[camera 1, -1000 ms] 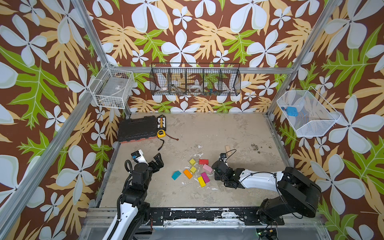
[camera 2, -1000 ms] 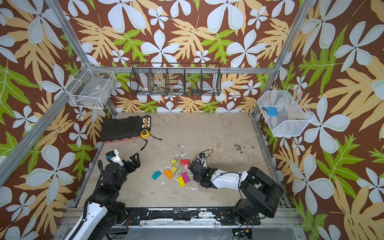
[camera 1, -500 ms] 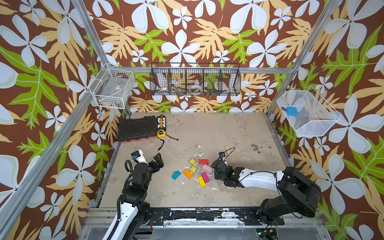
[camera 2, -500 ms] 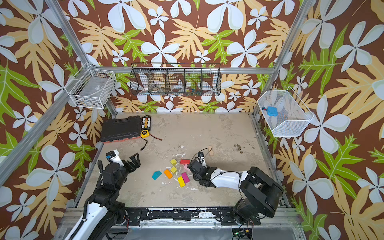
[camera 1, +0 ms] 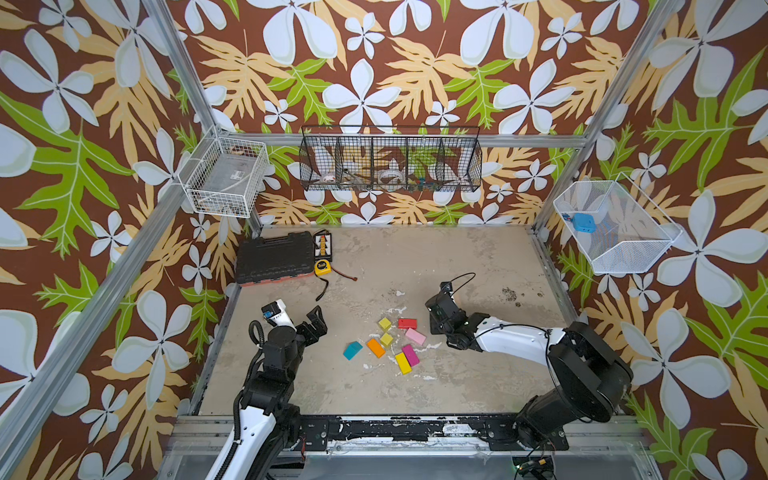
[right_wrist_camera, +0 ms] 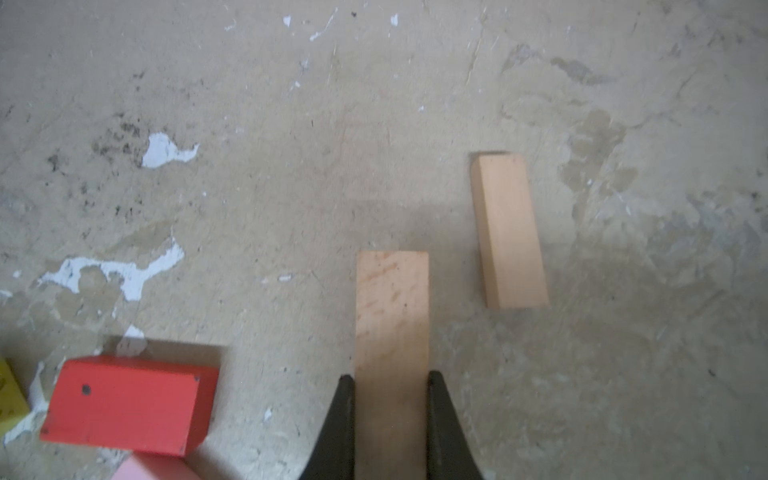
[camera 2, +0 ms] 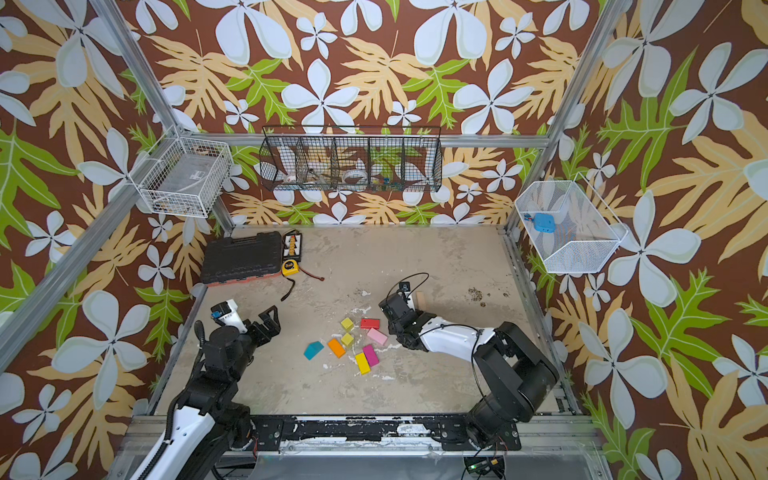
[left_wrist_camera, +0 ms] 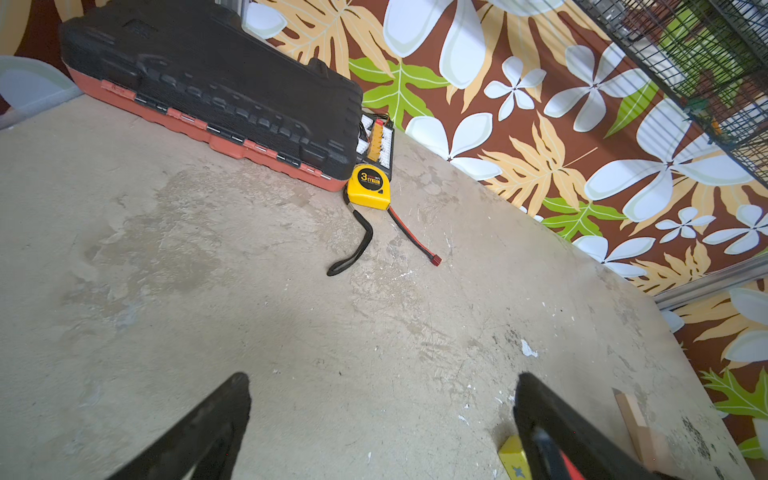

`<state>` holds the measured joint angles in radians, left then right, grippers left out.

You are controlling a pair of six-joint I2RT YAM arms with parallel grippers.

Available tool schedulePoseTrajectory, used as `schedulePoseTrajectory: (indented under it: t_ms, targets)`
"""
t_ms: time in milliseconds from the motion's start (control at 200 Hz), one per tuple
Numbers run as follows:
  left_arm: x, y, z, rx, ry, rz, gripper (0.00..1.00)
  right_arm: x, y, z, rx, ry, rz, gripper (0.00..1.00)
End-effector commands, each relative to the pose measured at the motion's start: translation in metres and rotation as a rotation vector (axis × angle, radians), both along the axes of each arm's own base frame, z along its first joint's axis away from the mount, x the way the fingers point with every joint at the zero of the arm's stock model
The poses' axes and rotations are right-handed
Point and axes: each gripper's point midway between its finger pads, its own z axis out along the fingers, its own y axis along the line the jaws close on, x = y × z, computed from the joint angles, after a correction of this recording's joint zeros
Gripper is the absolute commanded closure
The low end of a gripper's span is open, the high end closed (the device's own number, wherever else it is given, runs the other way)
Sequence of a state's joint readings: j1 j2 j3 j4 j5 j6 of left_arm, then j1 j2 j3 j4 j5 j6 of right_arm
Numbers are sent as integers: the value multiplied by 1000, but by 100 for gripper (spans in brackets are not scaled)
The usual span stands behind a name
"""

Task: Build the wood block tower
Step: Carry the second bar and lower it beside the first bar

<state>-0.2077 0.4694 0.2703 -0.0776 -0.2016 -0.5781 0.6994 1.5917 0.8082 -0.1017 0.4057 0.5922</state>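
Right tool (right_wrist_camera: 390, 376) closed on tan plank (right_wrist_camera: 392, 316), end cropped

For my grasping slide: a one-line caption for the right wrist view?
Right gripper shut on a tan plank; second tan plank and red brick lie nearby.

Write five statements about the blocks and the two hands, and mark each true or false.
1. The right hand is shut on a tan plank. True.
2. The left hand holds the teal roof piece. False: that hand is open and empty, and the teal piece lies on the table.
3. A second tan plank lies apart from the held one. True.
4. The coloured blocks are stacked in layers. False: none rests on another; they lie scattered flat on the table.
5. The yellow tape measure sits beside the black tool case. True.
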Motion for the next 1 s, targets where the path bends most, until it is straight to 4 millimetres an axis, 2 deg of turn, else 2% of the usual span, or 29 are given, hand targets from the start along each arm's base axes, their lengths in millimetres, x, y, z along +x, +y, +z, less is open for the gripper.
schedulePoseTrajectory:
  t_ms: [0, 135, 415, 776, 916, 996]
  targets:
    - [1, 0, 1, -4, -7, 2, 0, 11, -4, -1, -47, 17, 19, 94]
    - [1, 0, 1, -4, -7, 1, 0, 28, -7, -4, -63, 30, 22, 95]
    - [1, 0, 2, -4, -7, 4, 0, 46, -23, -15, -58, 71, 4, 95]
    - [0, 1, 2, -3, -8, 6, 0, 49, -25, -23, -71, 100, 12, 93]
    - [0, 1, 2, -3, -8, 6, 0, 51, -30, -21, -93, 93, -5, 88]
    - [0, 1, 2, -3, -9, 6, 0, 51, -32, -18, -101, 90, -16, 81]
